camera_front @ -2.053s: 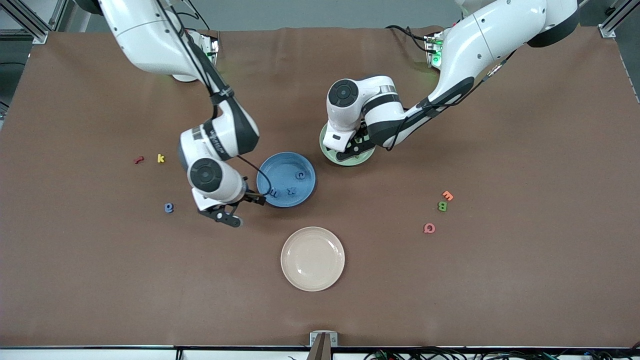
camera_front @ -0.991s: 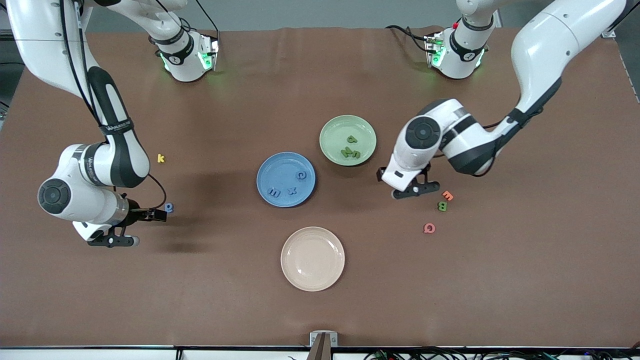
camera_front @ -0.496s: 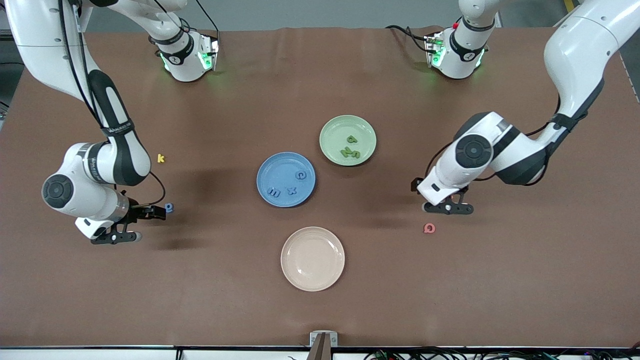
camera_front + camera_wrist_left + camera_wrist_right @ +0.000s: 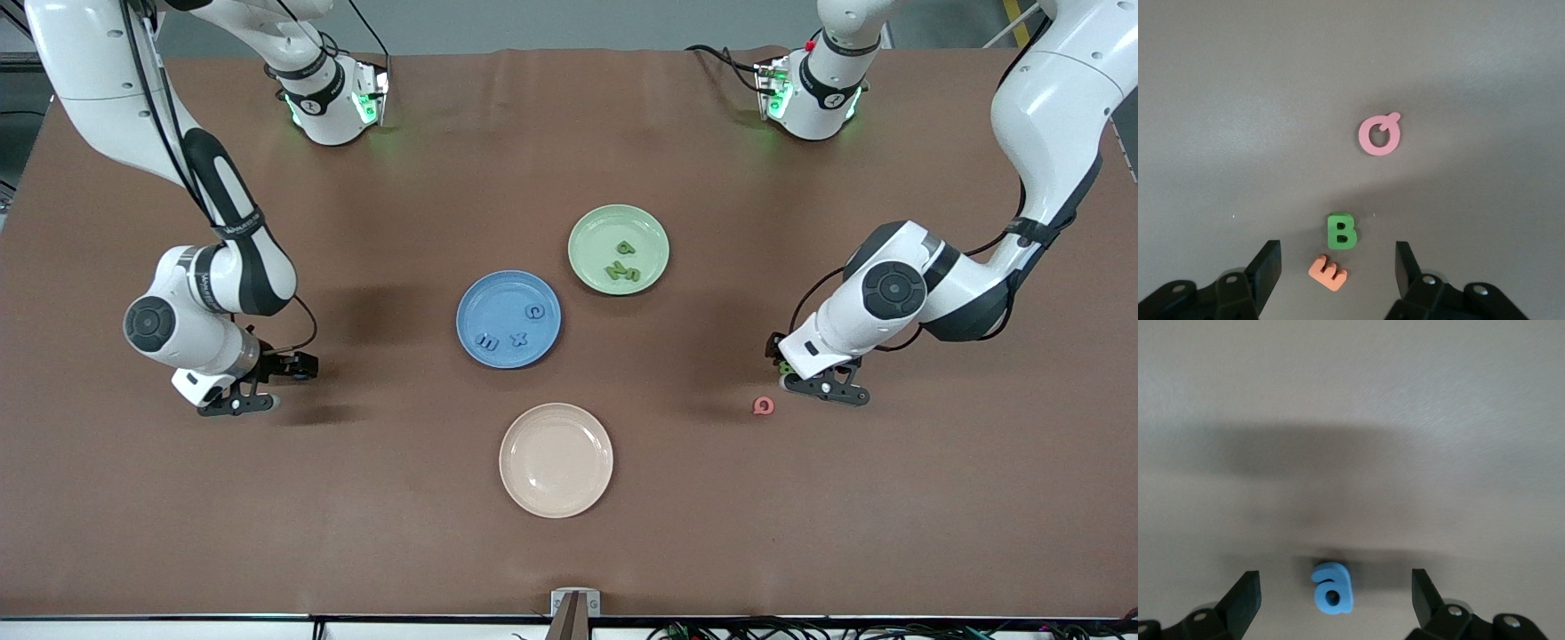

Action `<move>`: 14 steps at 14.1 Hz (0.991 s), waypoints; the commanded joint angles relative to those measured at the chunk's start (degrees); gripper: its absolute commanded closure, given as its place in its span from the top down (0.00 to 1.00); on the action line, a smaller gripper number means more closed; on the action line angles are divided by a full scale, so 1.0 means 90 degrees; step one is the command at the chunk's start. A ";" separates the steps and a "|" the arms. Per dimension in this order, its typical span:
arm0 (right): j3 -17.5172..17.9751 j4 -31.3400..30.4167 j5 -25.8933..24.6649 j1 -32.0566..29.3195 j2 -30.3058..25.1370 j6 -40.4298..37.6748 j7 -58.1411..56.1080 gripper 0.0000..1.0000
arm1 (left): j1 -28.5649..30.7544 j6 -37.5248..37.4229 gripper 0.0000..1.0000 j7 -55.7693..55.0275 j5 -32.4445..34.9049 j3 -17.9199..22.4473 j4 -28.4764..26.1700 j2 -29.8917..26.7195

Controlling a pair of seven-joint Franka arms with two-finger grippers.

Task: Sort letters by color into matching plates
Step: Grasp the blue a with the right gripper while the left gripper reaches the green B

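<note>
On the table, front view: blue plate (image 4: 508, 319) holds three blue letters, green plate (image 4: 619, 249) three green. Left wrist view: left gripper (image 4: 1338, 267) spread wide over green B (image 4: 1341, 231), orange E (image 4: 1328, 273) alongside, pink Q (image 4: 1379, 134) ahead. Right wrist view: right gripper (image 4: 1335, 595) spread, blue a (image 4: 1332, 589) between fingers. Last picks pending; descend, close

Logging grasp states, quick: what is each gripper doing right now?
Left gripper: open, empty, over the green B and orange E.
Right gripper: open, empty, over the blue a.
</note>
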 commanded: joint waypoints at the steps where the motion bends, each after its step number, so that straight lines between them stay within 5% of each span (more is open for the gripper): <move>1: 0.0012 -0.0335 -0.0066 0.0075 -0.0229 0.0130 0.0110 1.00 | -0.0073 0.0115 0.69 0.0056 0.0165 0.0128 -0.0046 0.0053; 8: 0.0012 -0.0424 -0.0066 0.0066 -0.0219 0.0120 0.0110 0.93 | -0.0103 0.0603 0.62 0.0037 0.0165 0.0451 -0.0241 0.0209; 14: 0.0012 -0.0424 -0.0066 0.0066 -0.0209 0.0110 0.0110 0.70 | -0.0492 0.0613 0.55 -0.0090 0.0194 0.0753 -0.0212 0.0209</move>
